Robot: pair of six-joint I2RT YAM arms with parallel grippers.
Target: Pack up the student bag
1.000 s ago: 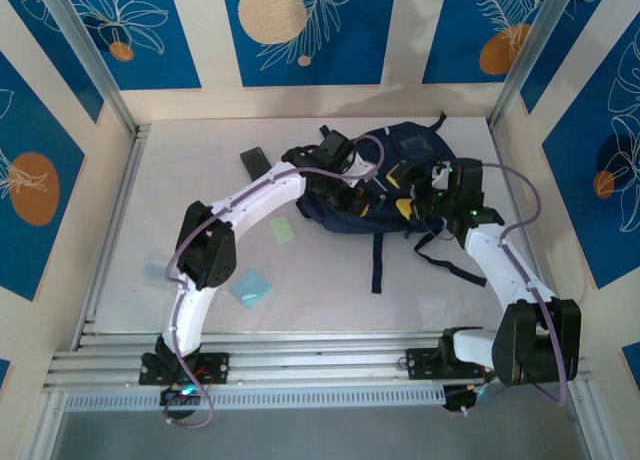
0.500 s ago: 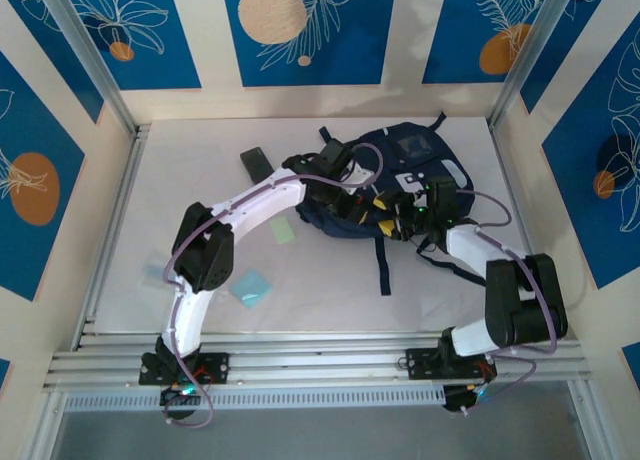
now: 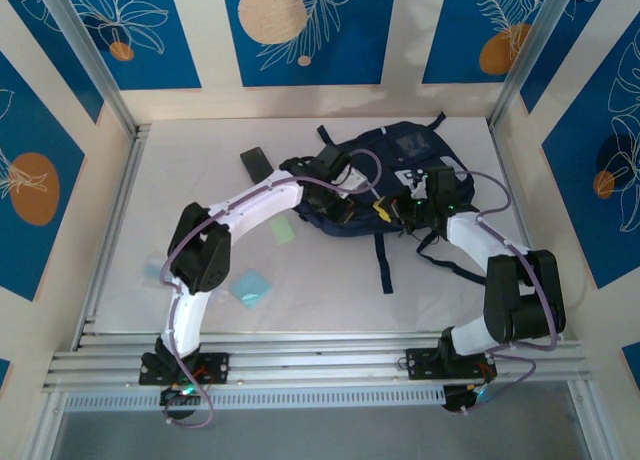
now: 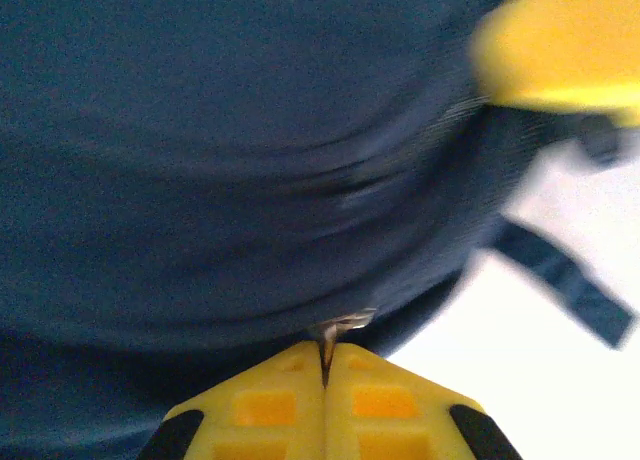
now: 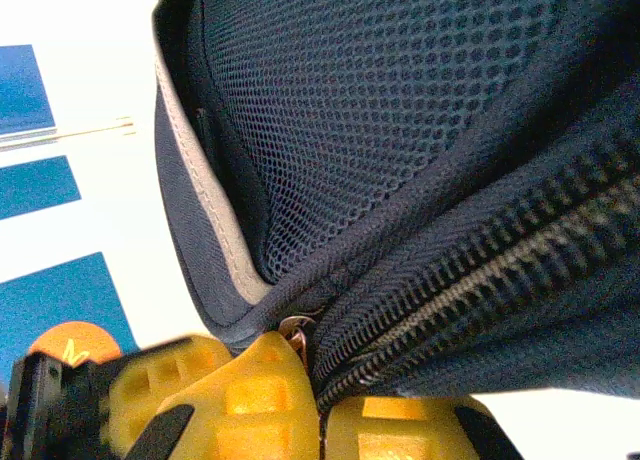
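1. We find the student bag lying flat on the white table, with two dark navy straps trailing from its near edge.
2. Left gripper: the jaws are closed at the bag's near-left edge. The tips pinch a small metallic piece on the navy fabric (too blurred for us to identify).
3. Right gripper: the jaws are clamped on the bag's zip band, just below its mesh panel.
4. Left of the bag we see a dark flat item just beside it. A pale green card and a teal square lie apart from it.
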